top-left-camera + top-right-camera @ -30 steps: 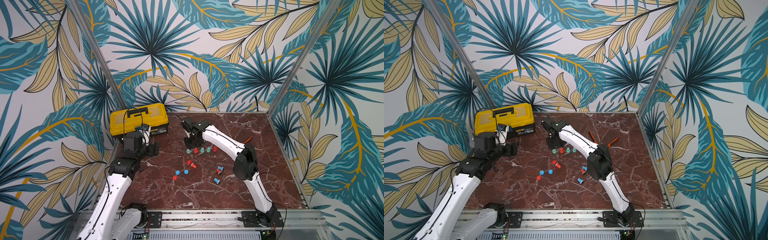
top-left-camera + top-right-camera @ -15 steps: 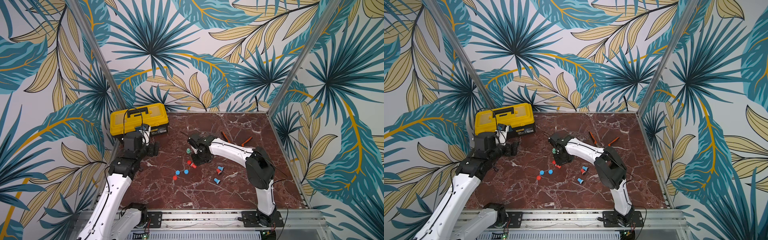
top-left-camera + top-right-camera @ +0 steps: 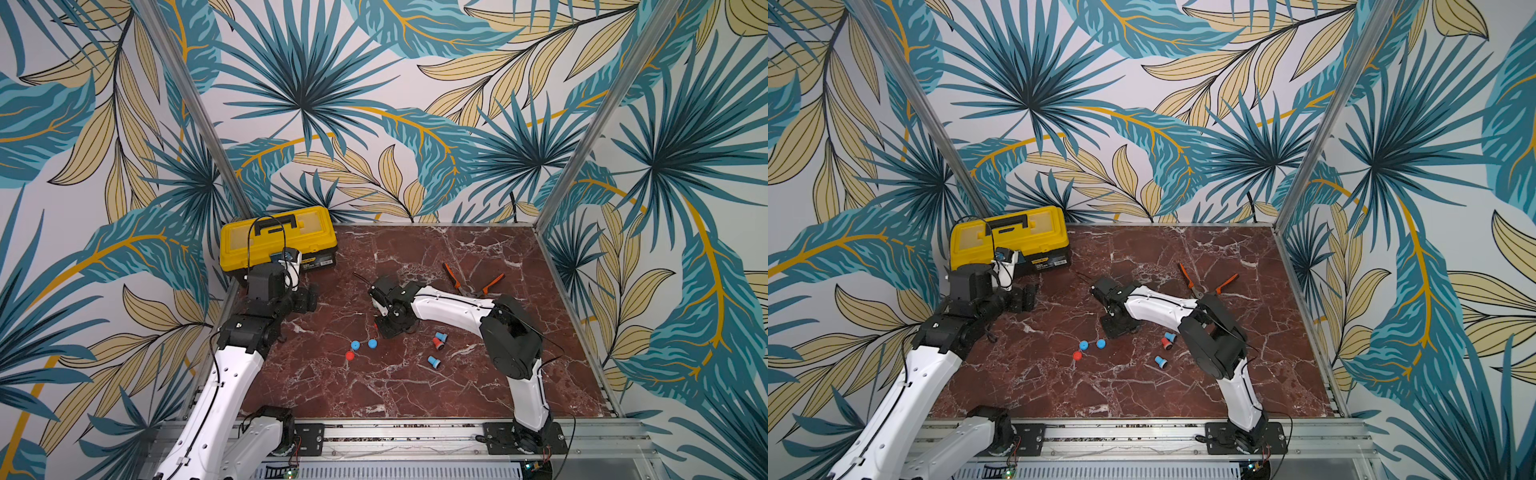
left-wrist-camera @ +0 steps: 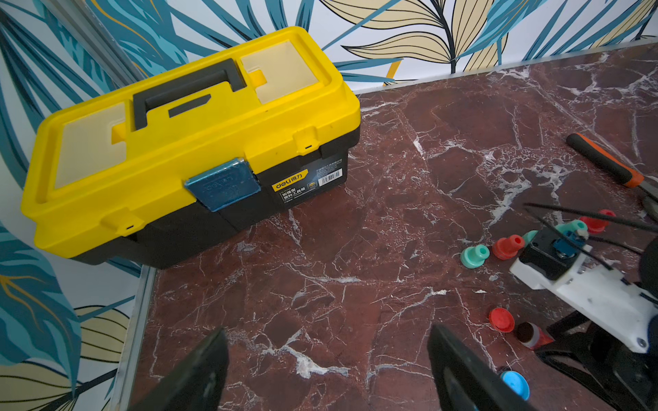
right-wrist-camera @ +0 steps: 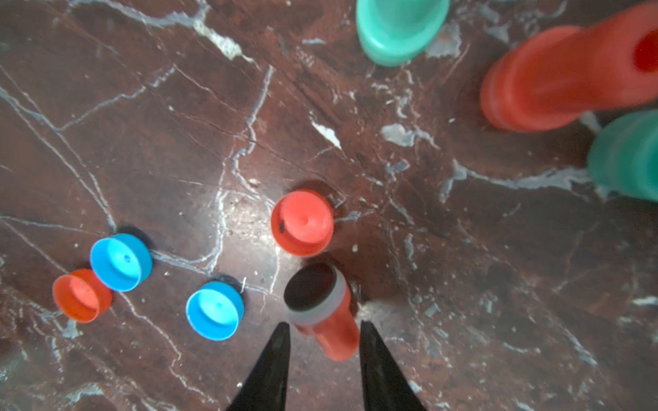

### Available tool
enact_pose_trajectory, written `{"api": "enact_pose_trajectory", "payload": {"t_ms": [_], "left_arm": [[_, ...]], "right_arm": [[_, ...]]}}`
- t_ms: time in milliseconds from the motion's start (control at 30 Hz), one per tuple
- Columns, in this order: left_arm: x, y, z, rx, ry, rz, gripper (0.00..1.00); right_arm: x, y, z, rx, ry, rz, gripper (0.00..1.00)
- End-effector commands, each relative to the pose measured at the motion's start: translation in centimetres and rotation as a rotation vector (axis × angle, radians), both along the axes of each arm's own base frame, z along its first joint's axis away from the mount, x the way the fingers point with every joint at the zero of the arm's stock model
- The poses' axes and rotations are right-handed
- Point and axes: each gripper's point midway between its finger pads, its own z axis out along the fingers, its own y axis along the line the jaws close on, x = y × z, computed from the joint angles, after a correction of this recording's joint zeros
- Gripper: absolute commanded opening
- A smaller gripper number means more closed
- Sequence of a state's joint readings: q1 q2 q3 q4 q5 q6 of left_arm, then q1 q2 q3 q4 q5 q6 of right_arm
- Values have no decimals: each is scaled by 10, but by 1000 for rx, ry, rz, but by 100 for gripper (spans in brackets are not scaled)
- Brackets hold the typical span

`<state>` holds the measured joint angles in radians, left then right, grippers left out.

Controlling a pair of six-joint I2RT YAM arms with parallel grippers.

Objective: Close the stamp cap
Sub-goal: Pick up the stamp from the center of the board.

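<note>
Marble tabletop [image 3: 478,386]: yellow toolbox [image 3: 277,239] far left corner, orange-handled pliers [image 3: 473,284] far right, loose caps [image 3: 355,345] and stamps [image 3: 434,360] mid-table.

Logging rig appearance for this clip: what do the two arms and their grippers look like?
Both arms have glossy white link shells with black joint housings: left arm, right arm. Thin black cables run along them, one looping above the left wrist. The left gripper and right gripper are black, with flat fingers tapering to points.
</note>
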<state>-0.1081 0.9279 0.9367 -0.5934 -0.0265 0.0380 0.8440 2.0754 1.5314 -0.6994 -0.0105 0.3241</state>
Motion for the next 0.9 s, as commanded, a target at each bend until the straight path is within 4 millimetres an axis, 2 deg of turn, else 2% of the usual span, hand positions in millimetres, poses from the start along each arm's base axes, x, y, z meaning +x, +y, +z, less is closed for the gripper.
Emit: {"api": "enact_pose_trajectory", "payload": {"t_ms": [0,300,533,700,867], "left_arm": [[1,4,-5,16,6,9,89],[2,3,-7,14,14,5,89],[2,-1,-9,1,21,-11,89],[0,-7,-9,-35,22,-33,89],[-1,-24,-5,-155,35,-70,89]], "right_arm": [[-2,-6,-18,-44,6,21,35],[-7,-9,-26,-64,18,51,28],[-9,-8,-21,-62,11,55,20],[-11,-11,-7,-49,-14,50,15],[-15,-11,20,32,-66,50,15]]}}
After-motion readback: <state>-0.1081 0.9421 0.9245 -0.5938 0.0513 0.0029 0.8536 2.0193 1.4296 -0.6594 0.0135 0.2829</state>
